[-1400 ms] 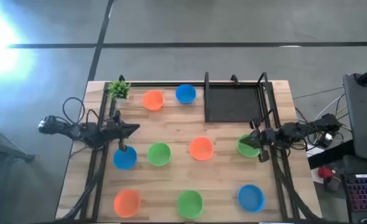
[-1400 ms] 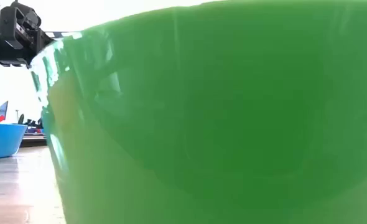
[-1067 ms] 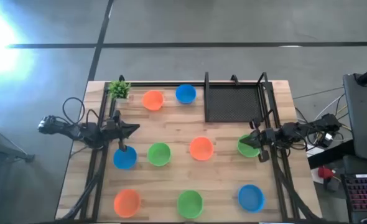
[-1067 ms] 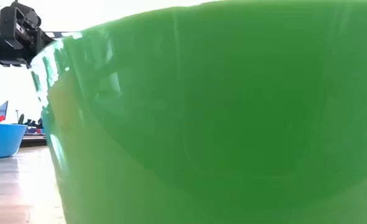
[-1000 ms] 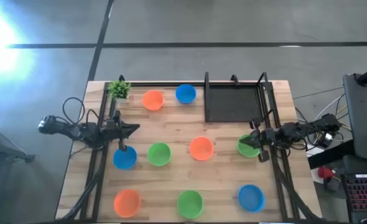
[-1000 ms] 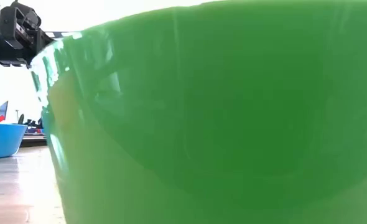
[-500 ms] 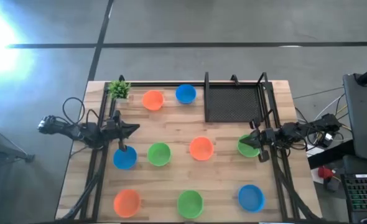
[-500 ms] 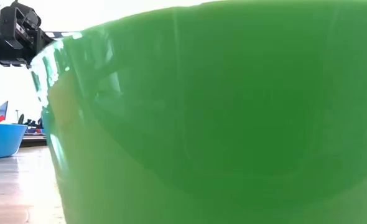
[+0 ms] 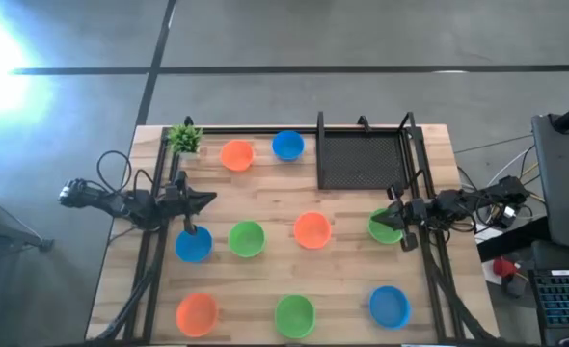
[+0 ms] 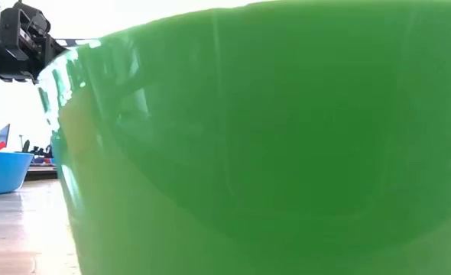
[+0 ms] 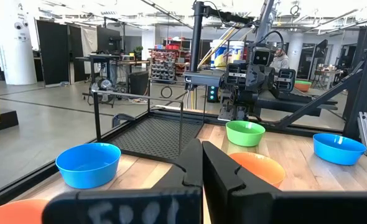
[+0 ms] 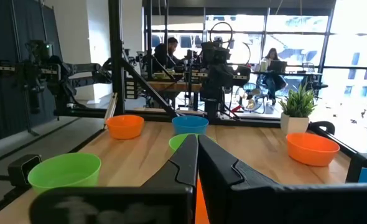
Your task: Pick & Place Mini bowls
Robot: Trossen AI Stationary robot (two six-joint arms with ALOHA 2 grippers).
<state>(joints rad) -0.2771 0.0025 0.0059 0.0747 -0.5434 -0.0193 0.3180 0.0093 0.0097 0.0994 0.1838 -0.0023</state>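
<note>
progress: basically nothing done yet, all 9 mini bowls [image 9: 247, 238] loose on the table [image 9: 352, 289] | left gripper [image 9: 207, 200] closed, empty | right gripper [image 9: 392, 218] closed, empty, beside green bowl [image 9: 382, 227] at right edge

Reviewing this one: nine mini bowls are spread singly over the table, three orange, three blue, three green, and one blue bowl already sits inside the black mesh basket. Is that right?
Not quite. The high view shows the black mesh basket with nothing in it. The blue bowls all lie on the wooden table, the nearest just beside the basket. The rest stands: nine bowls lie singly, three of each colour.
</note>
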